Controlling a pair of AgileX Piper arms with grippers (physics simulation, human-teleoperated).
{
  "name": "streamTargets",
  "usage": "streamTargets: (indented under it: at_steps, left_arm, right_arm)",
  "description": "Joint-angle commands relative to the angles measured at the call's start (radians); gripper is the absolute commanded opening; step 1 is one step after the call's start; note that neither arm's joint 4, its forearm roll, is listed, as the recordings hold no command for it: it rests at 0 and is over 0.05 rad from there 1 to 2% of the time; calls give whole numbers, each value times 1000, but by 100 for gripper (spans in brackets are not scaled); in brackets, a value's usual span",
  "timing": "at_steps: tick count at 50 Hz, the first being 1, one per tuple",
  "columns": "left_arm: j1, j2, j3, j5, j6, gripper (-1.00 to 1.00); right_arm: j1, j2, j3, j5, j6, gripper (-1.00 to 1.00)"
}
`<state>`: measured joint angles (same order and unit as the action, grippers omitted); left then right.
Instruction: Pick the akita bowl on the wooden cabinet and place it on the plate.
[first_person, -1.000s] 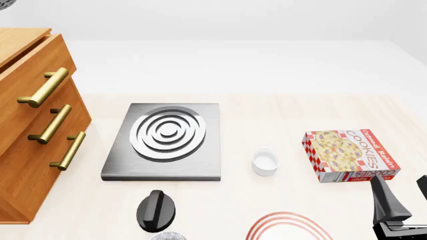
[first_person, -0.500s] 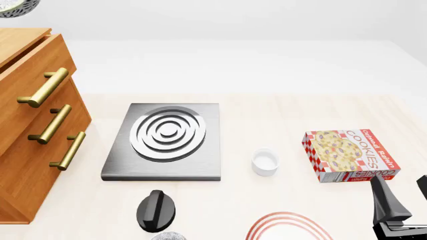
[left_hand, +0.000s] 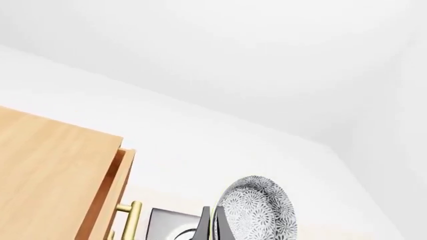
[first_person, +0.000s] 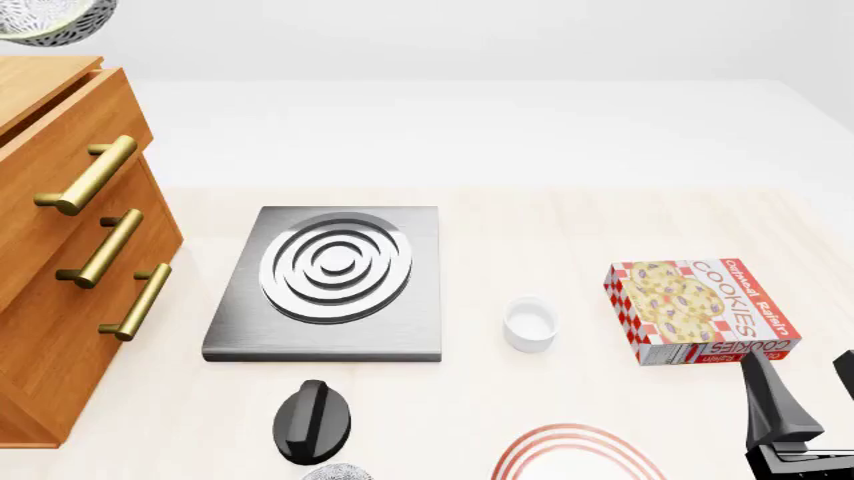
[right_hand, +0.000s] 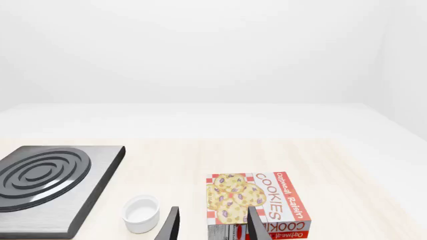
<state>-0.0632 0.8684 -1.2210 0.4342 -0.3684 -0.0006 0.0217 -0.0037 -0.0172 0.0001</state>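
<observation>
The akita bowl (first_person: 47, 22) is airborne above the wooden cabinet (first_person: 60, 260), clear of its top and well apart from the plate (first_person: 577, 455). Treat it as rigid, smooth-glazed and likely brittle; the rim wall is the practical hold. The left gripper (left_hand: 215, 226) pinches that rim, jaws nearly closed. The right gripper (right_hand: 212, 225) idles, parted, empty, near the cookie box (first_person: 701, 310).

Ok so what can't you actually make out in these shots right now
- Left gripper: left wrist view's edge cuts its fingers; that it grips the akita bowl is clear.
- Akita bowl: front view's top corner crops it.
- Plate: front view's lower edge crops it.
- Wooden cabinet: its top is mostly out of frame.
</observation>
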Motion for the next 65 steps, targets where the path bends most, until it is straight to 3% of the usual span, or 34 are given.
streamTargets:
  at_steps: [1, 39, 65]
  left_arm:
    - [-45, -8, 10, -8, 11, -100]
    - [-190, -15, 1, 11, 27, -100]
    - [-289, -13, 60, -19, 39, -100]
  right_arm:
    - [0, 0, 0, 0, 0, 100]
    - [0, 0, 0, 0, 0, 100]
    - [0, 0, 0, 0, 0, 100]
